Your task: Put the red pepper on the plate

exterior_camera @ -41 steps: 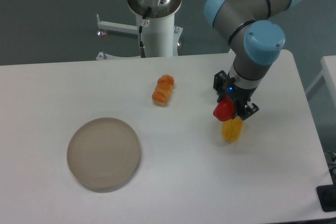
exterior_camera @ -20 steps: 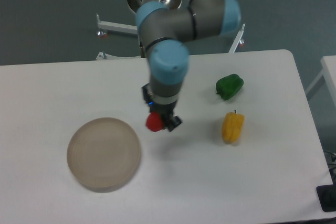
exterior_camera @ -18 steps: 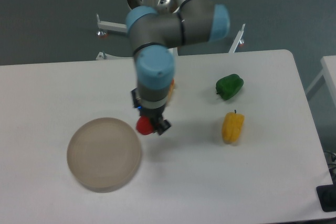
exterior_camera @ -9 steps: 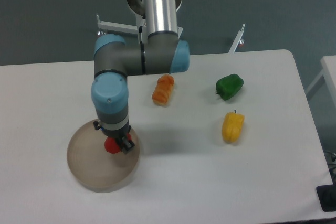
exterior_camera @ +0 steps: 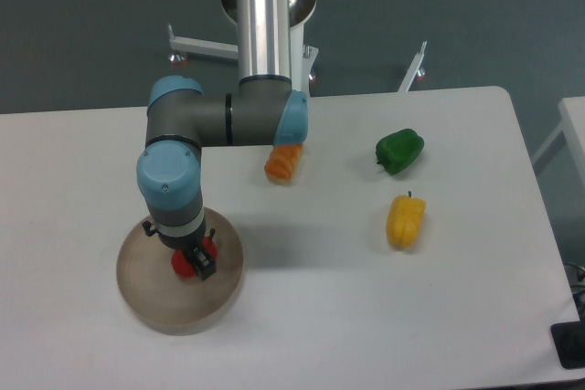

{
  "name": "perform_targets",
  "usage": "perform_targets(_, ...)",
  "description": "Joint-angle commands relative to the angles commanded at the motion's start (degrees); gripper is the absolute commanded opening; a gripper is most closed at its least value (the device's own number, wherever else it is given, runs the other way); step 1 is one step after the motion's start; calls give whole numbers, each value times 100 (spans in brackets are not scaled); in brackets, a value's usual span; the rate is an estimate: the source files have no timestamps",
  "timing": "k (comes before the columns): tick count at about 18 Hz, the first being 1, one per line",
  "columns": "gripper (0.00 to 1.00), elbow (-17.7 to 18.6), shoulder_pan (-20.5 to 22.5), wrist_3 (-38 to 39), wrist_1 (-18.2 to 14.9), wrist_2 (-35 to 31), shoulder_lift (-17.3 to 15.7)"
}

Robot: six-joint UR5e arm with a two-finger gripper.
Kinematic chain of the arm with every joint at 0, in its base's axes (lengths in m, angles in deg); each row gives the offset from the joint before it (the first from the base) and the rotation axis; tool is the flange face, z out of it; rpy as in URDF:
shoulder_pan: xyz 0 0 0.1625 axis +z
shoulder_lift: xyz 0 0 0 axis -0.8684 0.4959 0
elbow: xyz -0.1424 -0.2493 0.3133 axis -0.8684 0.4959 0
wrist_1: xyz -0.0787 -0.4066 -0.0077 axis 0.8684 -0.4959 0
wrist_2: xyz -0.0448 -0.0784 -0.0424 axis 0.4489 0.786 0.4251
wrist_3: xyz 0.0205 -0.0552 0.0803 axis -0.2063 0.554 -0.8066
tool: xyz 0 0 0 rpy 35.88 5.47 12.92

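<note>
Red pepper (exterior_camera: 186,262) sits between the opening fingers of the hand (exterior_camera: 195,261), directly over the plate (exterior_camera: 146,294) beneath it.

My table (exterior_camera: 347,317) is a white, matte top with rounded far corners, evenly lit, and soft shadows fall on it. Behind it the floor (exterior_camera: 82,25) is dark grey-green carpet. A white metal stand frame (exterior_camera: 196,46) with small feet sits on that floor just past the table's far edge. At the right border I see the corner of another white surface (exterior_camera: 574,125), and a dark object (exterior_camera: 569,346) lower down.
</note>
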Motion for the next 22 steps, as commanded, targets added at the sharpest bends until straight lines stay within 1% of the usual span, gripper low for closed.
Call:
perform_targets(2,100,-9,122,-9,-17,-26,-149)
perform_targets(3,100,-9,262,-70,-44,-26,-219)
perform_targets(4,100,17,490,-70,-79,-18,-385)
perform_targets(5,100,18,605,-79,-114,-18,-465)
perform_targets(7,100,17,886,-201,-394,-44,-641)
perform_targets(8,100,9,1105,-550,-630,-70,-781)
perform_targets(9,100,0,1264,-797,-746,-70,-861)
perform_targets(10,100,-9,1509,-1087,-843,-79,-949)
perform_targets(11,100,-9,1755,-1325,-852,-79,-993)
perform_targets(12,100,-26,1906,-1484,-853,-79,-993)
perform_targets(15,100,-70,2381,-2370,-853,-97,-1002)
perform_targets(18,100,-35,2566,-2872,-861,-184,-993)
perform_targets(19,100,-35,2593,-3170,-887,-245,-1002)
perform_targets(22,100,-26,2707,-3480,-1160,-342,-1090)
